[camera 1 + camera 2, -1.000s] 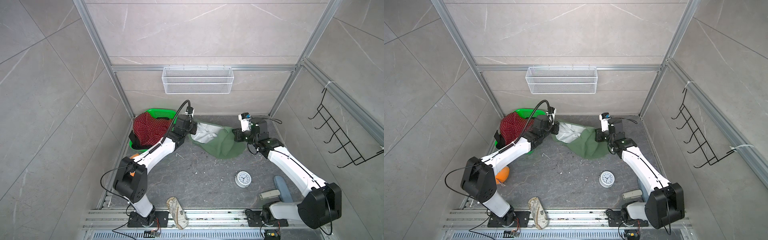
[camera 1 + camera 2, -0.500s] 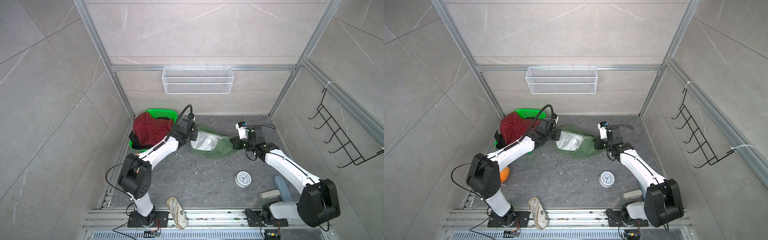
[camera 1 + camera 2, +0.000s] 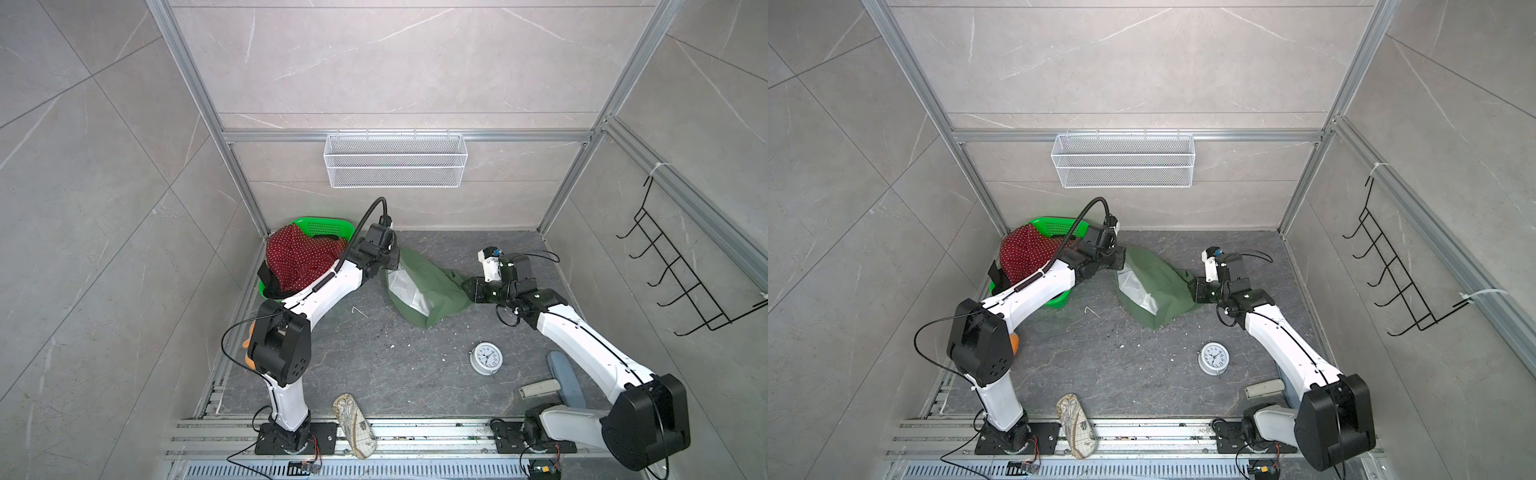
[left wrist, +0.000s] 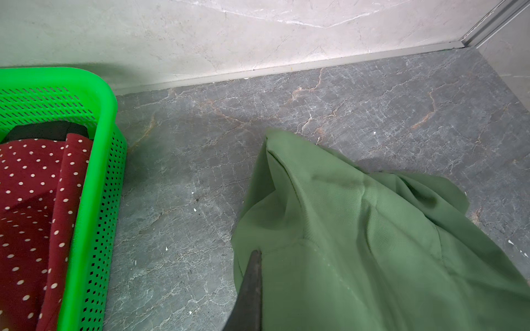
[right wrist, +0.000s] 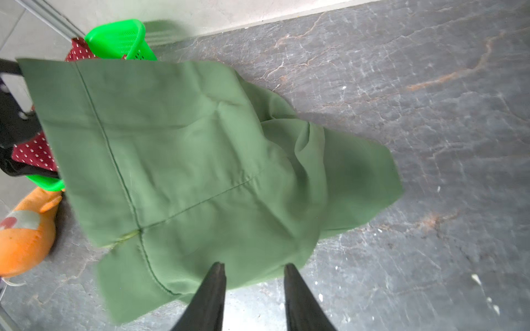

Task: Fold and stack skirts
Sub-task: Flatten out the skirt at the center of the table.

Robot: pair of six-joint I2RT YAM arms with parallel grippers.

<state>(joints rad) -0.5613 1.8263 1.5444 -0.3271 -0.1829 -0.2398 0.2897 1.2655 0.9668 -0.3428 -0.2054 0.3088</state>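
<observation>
Three skirts were in view. The plain dark green cloth skirt [image 3: 434,286] lay crumpled on the grey stone-patterned floor [image 3: 374,357] between the two arms, with its pale lining showing on the side toward the left arm. The left gripper [image 3: 390,264] was pinched tight on the skirt's corner nearest the bright green perforated plastic basket [image 3: 328,226]. The right gripper [image 5: 253,268] sat at the skirt's opposite edge. Its fingers [image 5: 213,286] were spread apart with nothing clamped between them. The red skirt with white polka dots [image 3: 297,255] was heaped in the basket over the plain black skirt [image 4: 46,130].
</observation>
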